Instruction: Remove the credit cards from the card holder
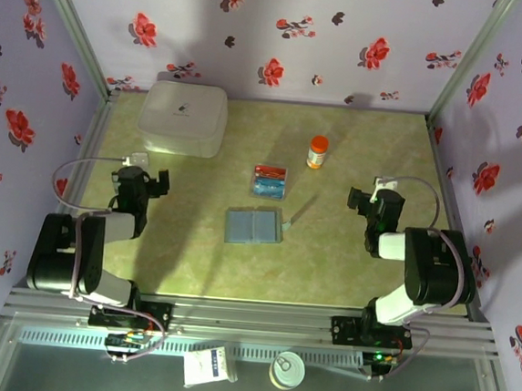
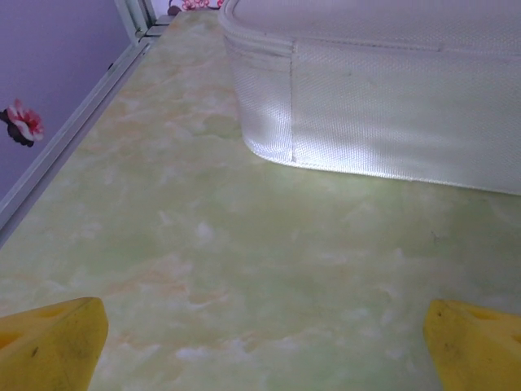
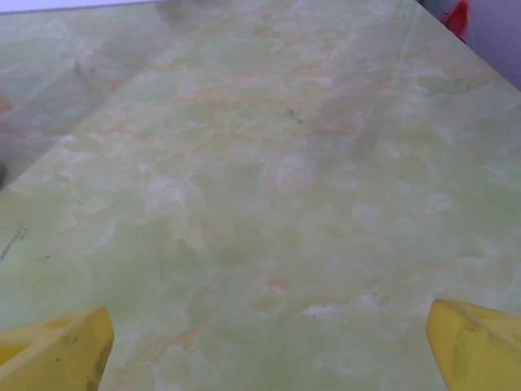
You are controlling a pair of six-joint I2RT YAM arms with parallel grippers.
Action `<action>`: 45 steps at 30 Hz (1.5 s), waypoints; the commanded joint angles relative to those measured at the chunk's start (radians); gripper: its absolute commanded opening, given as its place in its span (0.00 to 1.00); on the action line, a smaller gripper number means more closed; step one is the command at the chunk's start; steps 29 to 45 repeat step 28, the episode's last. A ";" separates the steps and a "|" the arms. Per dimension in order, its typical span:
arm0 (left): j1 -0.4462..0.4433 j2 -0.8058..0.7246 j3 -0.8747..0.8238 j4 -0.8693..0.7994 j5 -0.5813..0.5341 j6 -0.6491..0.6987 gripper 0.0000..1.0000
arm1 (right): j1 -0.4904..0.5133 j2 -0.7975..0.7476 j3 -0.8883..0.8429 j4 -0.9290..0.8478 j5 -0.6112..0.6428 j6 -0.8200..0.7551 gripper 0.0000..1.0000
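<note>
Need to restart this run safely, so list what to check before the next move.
1. Left gripper open and empty: ok.
2. Right gripper open and empty: ok.
3. Card holder lying open and flat between the arms: ok.
4. Cards out of the holder: none seen, the red and blue things just beyond it lie together in a small case.
5. No card left in the holder's pockets: cannot tell, too small.
6. White box and orange bottle apart from the holder: ok.
</note>
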 commanded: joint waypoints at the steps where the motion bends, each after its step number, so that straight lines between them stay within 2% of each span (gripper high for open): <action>1: 0.017 0.050 -0.014 0.158 0.076 0.035 1.00 | -0.013 0.002 0.005 0.072 -0.030 0.029 0.99; 6: 0.028 0.089 -0.006 0.172 0.110 0.034 1.00 | -0.018 0.003 0.013 0.059 -0.012 0.040 0.99; 45: 0.015 0.084 -0.014 0.181 0.110 0.050 1.00 | -0.018 0.002 0.012 0.055 -0.011 0.041 0.99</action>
